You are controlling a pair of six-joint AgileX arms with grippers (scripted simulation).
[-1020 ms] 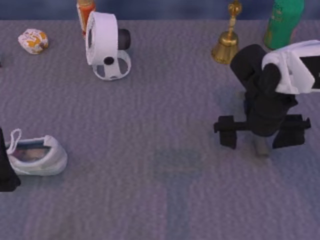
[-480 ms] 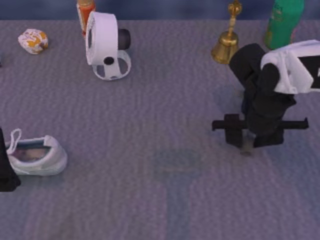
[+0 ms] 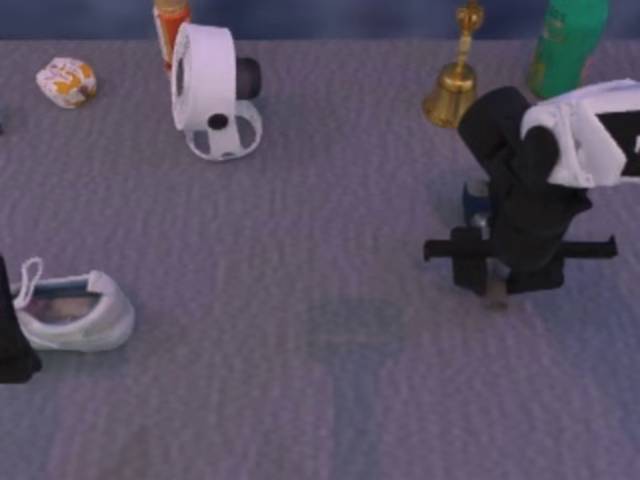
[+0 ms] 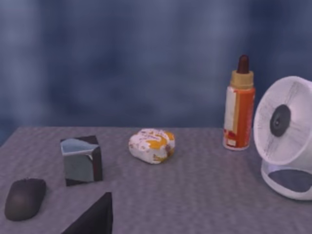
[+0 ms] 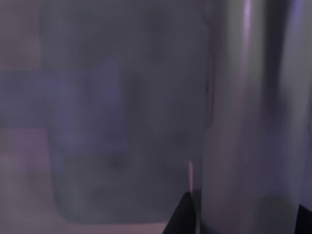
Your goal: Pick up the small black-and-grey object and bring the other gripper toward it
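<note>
Our right pincer [image 3: 497, 275] clenched on small black-and-grey object [image 3: 495, 296], well in front of brass bell [image 3: 452, 90]. Lift apparently begun. Left pincer [image 3: 10, 340] beside shoe [image 3: 75, 310], state unreadable; approach pending.

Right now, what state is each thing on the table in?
Right gripper: shut on the microphone.
Microphone: gripped, only its grey end showing.
Left gripper: parked beside the shoe.
Shoe: resting on its sole.
Fan: standing.
Bell: upright.
Green bottle: upright.

Dim, even bluish light; soft shadows under arms; right wrist view blurred, handle [image 5: 243, 117] streaked by glare.
</note>
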